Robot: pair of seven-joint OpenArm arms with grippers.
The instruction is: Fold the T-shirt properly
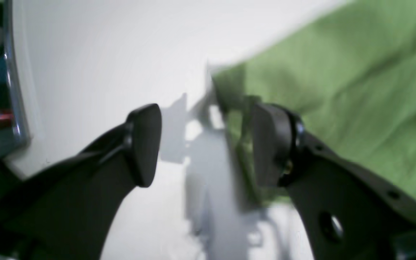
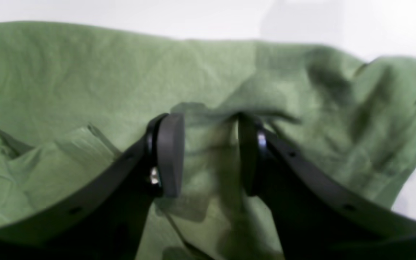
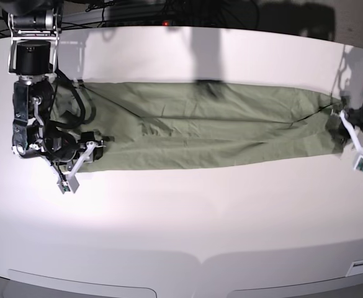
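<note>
Sage-green cotton, thin and limp, makes up the T-shirt (image 3: 200, 133), which lies stretched as a long narrow band across the white worktop (image 3: 181, 217), already folded lengthwise by the look of it. It will likely weigh little, sag and crease when lifted, and slide easily over the smooth surface. The left end effector (image 1: 208, 144) stands with jaws apart at one short end, straddling the fabric's corner edge without clamping it. The right end effector (image 2: 209, 155) hovers over the other end, jaws parted with cloth showing between them; whether they pinch it cannot be told. The best holds appear to be the two end corners, gripped through all layers
</note>
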